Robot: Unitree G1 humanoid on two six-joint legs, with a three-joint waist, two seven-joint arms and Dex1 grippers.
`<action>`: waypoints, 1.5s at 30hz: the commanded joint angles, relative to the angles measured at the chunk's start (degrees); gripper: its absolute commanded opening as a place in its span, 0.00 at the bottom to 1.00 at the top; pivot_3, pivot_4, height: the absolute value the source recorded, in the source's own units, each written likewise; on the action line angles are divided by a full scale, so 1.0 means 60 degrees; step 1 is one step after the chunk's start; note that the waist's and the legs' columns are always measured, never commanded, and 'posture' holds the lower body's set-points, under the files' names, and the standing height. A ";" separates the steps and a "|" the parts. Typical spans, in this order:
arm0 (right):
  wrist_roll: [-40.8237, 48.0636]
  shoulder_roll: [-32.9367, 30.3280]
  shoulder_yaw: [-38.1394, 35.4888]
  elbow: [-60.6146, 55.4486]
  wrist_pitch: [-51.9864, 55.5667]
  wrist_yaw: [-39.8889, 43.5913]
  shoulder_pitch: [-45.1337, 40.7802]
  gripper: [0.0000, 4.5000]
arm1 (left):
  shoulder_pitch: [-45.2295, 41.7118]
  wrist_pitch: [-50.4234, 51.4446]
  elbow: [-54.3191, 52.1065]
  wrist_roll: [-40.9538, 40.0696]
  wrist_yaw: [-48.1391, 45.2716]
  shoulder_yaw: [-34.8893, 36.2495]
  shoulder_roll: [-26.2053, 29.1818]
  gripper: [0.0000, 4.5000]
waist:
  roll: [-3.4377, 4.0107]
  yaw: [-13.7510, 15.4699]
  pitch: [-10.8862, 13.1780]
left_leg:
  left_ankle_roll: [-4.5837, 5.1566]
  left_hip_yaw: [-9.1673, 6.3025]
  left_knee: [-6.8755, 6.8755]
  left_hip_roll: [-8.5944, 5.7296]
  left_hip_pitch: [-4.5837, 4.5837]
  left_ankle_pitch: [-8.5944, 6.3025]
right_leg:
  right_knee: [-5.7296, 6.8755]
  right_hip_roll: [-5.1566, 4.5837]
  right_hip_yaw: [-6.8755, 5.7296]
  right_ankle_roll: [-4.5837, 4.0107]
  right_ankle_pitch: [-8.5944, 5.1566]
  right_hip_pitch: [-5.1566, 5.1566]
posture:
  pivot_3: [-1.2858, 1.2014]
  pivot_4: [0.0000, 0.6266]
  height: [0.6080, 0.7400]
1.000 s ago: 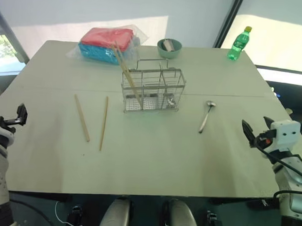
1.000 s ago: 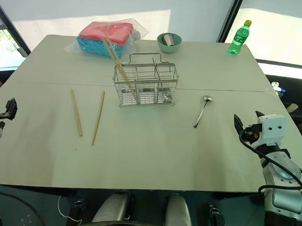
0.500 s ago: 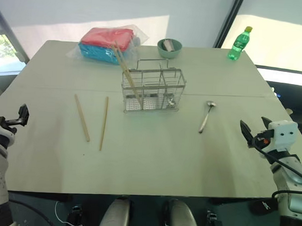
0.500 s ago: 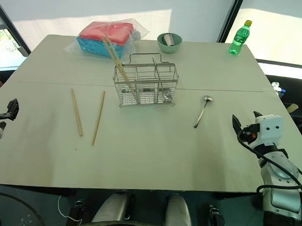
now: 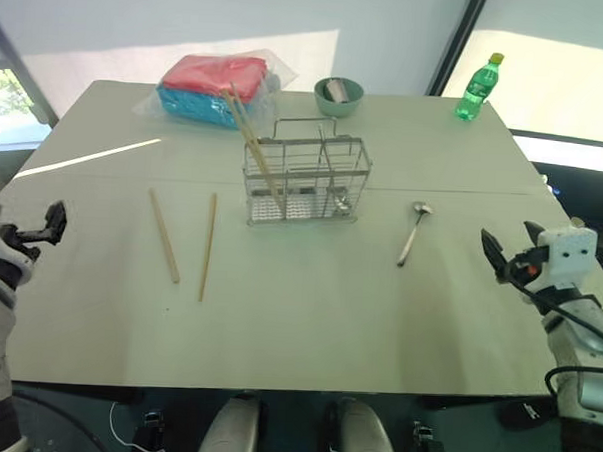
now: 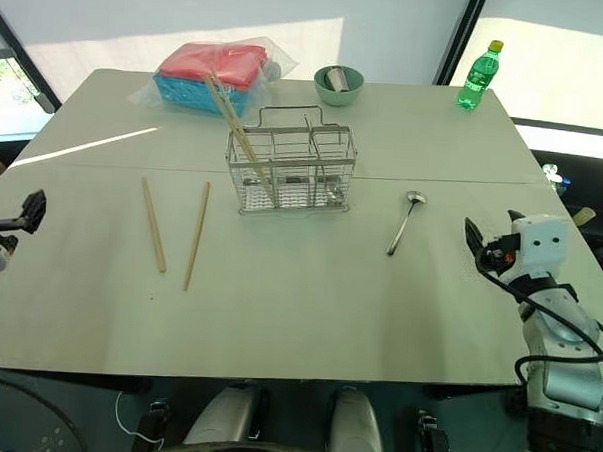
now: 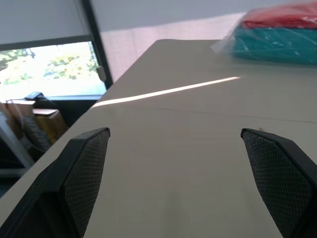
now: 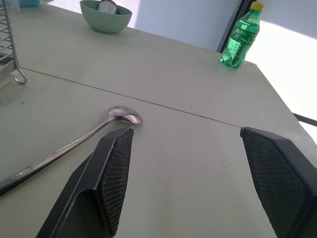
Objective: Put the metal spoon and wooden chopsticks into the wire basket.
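Worktop [image 5: 308, 316]: a wide pale surface seen from above, with both robot arms at its near corners.
Wire basket [image 5: 306, 179]: stands upright near the middle of the worktop, towards the far side. A pair of chopsticks in the basket [image 5: 251, 144] already leans out of its left end.
Wooden chopsticks [image 5: 186, 240]: two loose sticks lie flat on the worktop, left of the basket and nearer the robot. They are apart from each other, closer at their near ends, and touch nothing else.
Metal spoon [image 5: 412, 232]: lies flat to the right of the basket, bowl pointing away from the robot, handle angled back towards it. It is apart from the basket.
Left gripper [image 5: 49, 222]: hovers over the left edge of the worktop, well apart from the loose sticks. Its jaws are spread wide and hold nothing.
Right gripper [image 5: 507, 254]: hovers near the right edge, closer to the spoon than to anything else. Its jaws stand wide apart and empty; in the wrist view the spoon lies just ahead of them.
Other things: a green bowl [image 5: 338, 95], a green bottle [image 5: 476, 88] and a red and blue packet [image 5: 213, 86] sit along the far side.
Progress: apparently early. The spoon and both loose sticks are not yet picked up, so each must be grasped, carried and dropped into the basket.
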 commanded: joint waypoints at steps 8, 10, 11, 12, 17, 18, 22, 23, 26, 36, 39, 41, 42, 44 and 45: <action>0.0640 -0.0967 0.0474 -0.1056 0.5176 -0.0665 -0.2502 0.79 | -0.0762 0.2287 -0.2390 -0.3597 -0.3018 -0.0545 0.2381 0.99 | 0.0022 -0.0004 0.0011 | 0.0000 -0.0004 -0.0005 0.0006 -0.0010 0.0000 | -0.0001 -0.0003 -0.0001 -0.0031 -0.0015 -0.0013 | 0.52 0.24 0.45; 0.0764 -0.0961 0.0674 -0.1162 0.6442 -0.0897 -0.3218 0.79 | -0.1186 0.2534 -0.2393 -0.4189 -0.3370 -0.0654 0.2762 0.99 | 0.0033 -0.0007 0.0018 | 0.0001 -0.0001 -0.0005 0.0005 -0.0009 0.0001 | 0.0000 -0.0002 -0.0002 -0.0032 -0.0016 -0.0012 | 0.52 0.24 0.45; 0.0814 -0.0931 0.0773 -0.1171 0.6988 -0.1005 -0.3574 0.79 | -0.1352 0.2598 -0.2415 -0.4392 -0.3552 -0.0741 0.2931 0.99 | 0.0034 -0.0021 0.0020 | 0.0002 -0.0001 -0.0007 0.0005 -0.0011 0.0001 | -0.0001 -0.0002 -0.0002 -0.0033 -0.0016 -0.0014 | 0.52 0.24 0.45; 0.0831 -0.0916 0.0894 -0.1155 0.7455 -0.1082 -0.3882 0.79 | -0.1461 0.2626 -0.2447 -0.4500 -0.3713 -0.0845 0.3078 0.99 | 0.0035 -0.0025 0.0022 | 0.0002 0.0000 -0.0007 0.0005 -0.0010 0.0001 | 0.0000 0.0000 -0.0002 -0.0033 -0.0016 -0.0015 | 0.52 0.24 0.45; 0.0759 -0.0844 0.1712 -0.1010 0.8693 -0.1095 -0.4928 0.79 | -0.1687 0.2393 -0.2700 -0.4606 -0.4302 -0.1328 0.3452 0.99 | 0.0034 -0.0026 0.0022 | 0.0005 0.0007 -0.0016 0.0003 -0.0017 0.0000 | -0.0004 0.0005 -0.0002 -0.0036 -0.0017 -0.0024 | 0.52 0.24 0.45; 0.0704 -0.0888 0.1908 -0.0928 0.8607 -0.0970 -0.5010 0.79 | -0.1728 0.2363 -0.2699 -0.4576 -0.4169 -0.1371 0.3356 0.99 | 0.0033 -0.0012 0.0023 | 0.0007 0.0006 -0.0016 0.0003 -0.0017 -0.0001 | -0.0004 0.0005 -0.0003 -0.0036 -0.0017 -0.0023 | 0.52 0.24 0.45; 0.0652 -0.0511 0.1781 -0.0195 0.9254 -0.1373 -0.5624 0.79 | -0.1686 0.2226 -0.2754 -0.4369 -0.3867 -0.1463 0.3132 0.99 | 0.0033 -0.0009 0.0027 | 0.0009 0.0008 -0.0013 -0.0002 -0.0020 -0.0002 | -0.0008 0.0003 -0.0003 -0.0036 -0.0017 -0.0019 | 0.52 0.24 0.45; 0.0618 -0.0367 0.1721 0.0009 0.9420 -0.1543 -0.5802 0.79 | -0.1659 0.2217 -0.2805 -0.4369 -0.3814 -0.1482 0.3105 0.99 | 0.0030 -0.0015 0.0025 | 0.0009 0.0012 -0.0011 -0.0003 -0.0019 -0.0002 | -0.0008 0.0002 -0.0002 -0.0035 -0.0016 -0.0020 | 0.52 0.24 0.45; 0.0654 0.0388 0.1313 0.0606 1.0220 -0.2156 -0.6595 0.79 | -0.1588 0.2204 -0.2967 -0.4403 -0.3714 -0.1538 0.3047 0.99 | 0.0032 -0.0040 0.0026 | 0.0009 0.0011 -0.0010 -0.0002 -0.0017 -0.0002 | -0.0004 0.0004 -0.0002 -0.0035 -0.0016 -0.0022 | 0.52 0.24 0.45; -0.0391 0.1884 0.0662 0.2684 1.1440 -0.4074 -0.8146 0.79 | -0.1458 0.2320 -0.3252 -0.4997 -0.3938 -0.1357 0.3177 0.99 | 0.0041 -0.0067 0.0032 | 0.0008 0.0006 -0.0018 -0.0010 -0.0017 -0.0001 | 0.0001 0.0008 -0.0003 -0.0035 -0.0014 -0.0027 | 0.52 0.24 0.45; -0.0568 0.2053 0.0538 0.3326 1.1310 -0.4296 -0.8447 0.79 | -0.1335 0.2406 -0.3404 -0.5333 -0.4105 -0.1270 0.3334 0.99 | 0.0046 -0.0095 0.0035 | 0.0009 0.0009 -0.0018 -0.0012 -0.0018 -0.0001 | 0.0001 0.0008 -0.0002 -0.0035 -0.0014 -0.0028 | 0.52 0.24 0.45; -0.0634 0.2172 0.0632 0.3699 1.1049 -0.4285 -0.8566 0.79 | -0.1335 0.2434 -0.3452 -0.5494 -0.4159 -0.1299 0.3444 0.99 | 0.0048 -0.0120 0.0036 | 0.0009 0.0008 -0.0019 -0.0013 -0.0017 -0.0001 | 0.0003 0.0008 -0.0003 -0.0035 -0.0014 -0.0028 | 0.52 0.24 0.45; -0.0666 0.2239 0.0663 0.3891 1.0926 -0.4298 -0.8610 0.79 | -0.1339 0.2463 -0.3479 -0.5616 -0.4211 -0.1315 0.3505 0.99 | 0.0046 -0.0160 0.0035 | 0.0009 0.0007 -0.0020 -0.0011 -0.0017 -0.0001 | 0.0004 0.0011 -0.0004 -0.0035 -0.0014 -0.0029 | 0.52 0.24 0.45; -0.0728 0.2322 0.0718 0.4234 1.0702 -0.4298 -0.8672 0.79 | -0.1344 0.2501 -0.3532 -0.5881 -0.4355 -0.1338 0.3635 0.99 | 0.0046 -0.0258 0.0035 | 0.0009 0.0004 -0.0020 -0.0010 -0.0014 -0.0001 | 0.0008 0.0014 -0.0005 -0.0034 -0.0014 -0.0025 | 0.52 0.24 0.45; -0.0757 0.2354 0.0739 0.4418 1.0575 -0.4302 -0.8702 0.79 | -0.1342 0.2552 -0.3557 -0.6079 -0.4480 -0.1344 0.3724 0.99 | 0.0048 -0.0276 0.0036 | 0.0010 0.0006 -0.0019 -0.0010 -0.0012 0.0000 | 0.0009 0.0014 -0.0004 -0.0033 -0.0014 -0.0024 | 0.52 0.24 0.45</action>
